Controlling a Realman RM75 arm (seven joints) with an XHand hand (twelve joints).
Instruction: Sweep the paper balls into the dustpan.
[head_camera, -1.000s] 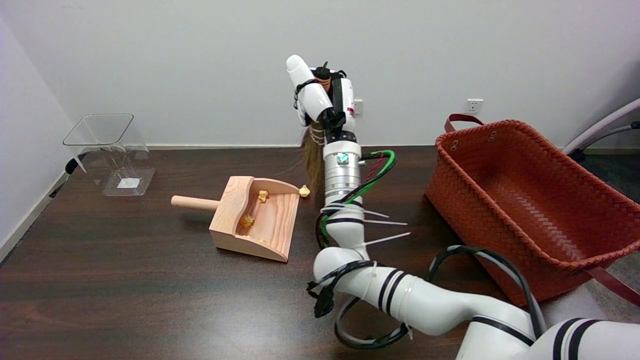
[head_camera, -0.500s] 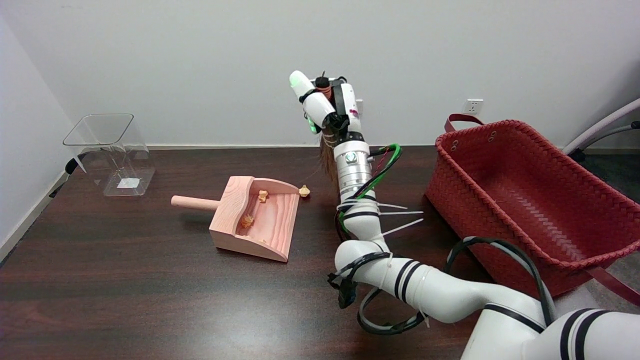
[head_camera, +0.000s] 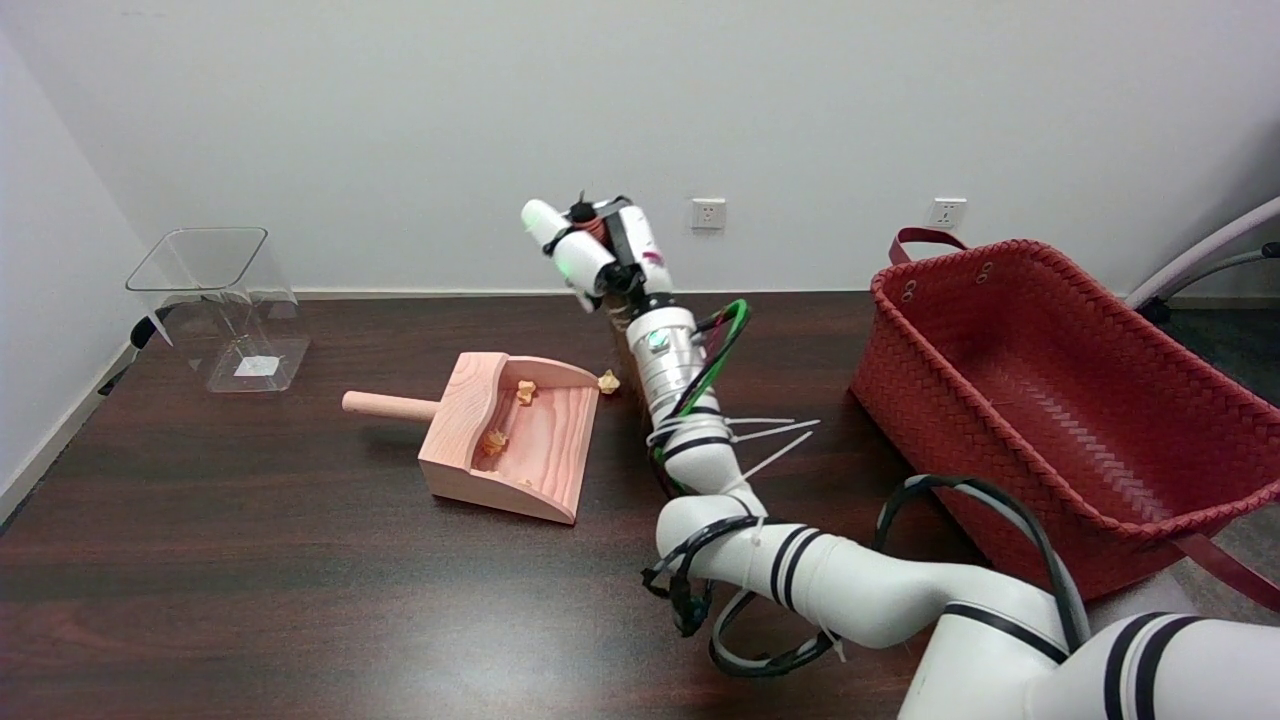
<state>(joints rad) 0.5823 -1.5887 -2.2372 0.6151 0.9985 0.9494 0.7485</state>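
Sweeping step: robot hand (head_camera: 597, 252) gripped the brush handle (head_camera: 583, 215); last paper ball (head_camera: 608, 380) sat outside the dustpan (head_camera: 515, 437), needing a leftward stroke.

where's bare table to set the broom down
Free: the dark table in front of the wooden dustpan, and the strip between the clear plastic bin and dustpan. Crowded: between dustpan and red woven basket, where the right hand and arm work.

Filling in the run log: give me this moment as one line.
right hand: grips brush, raised beyond dustpan | dustpan: paper balls inside | stray paper ball: on table at dustpan's far mouth corner
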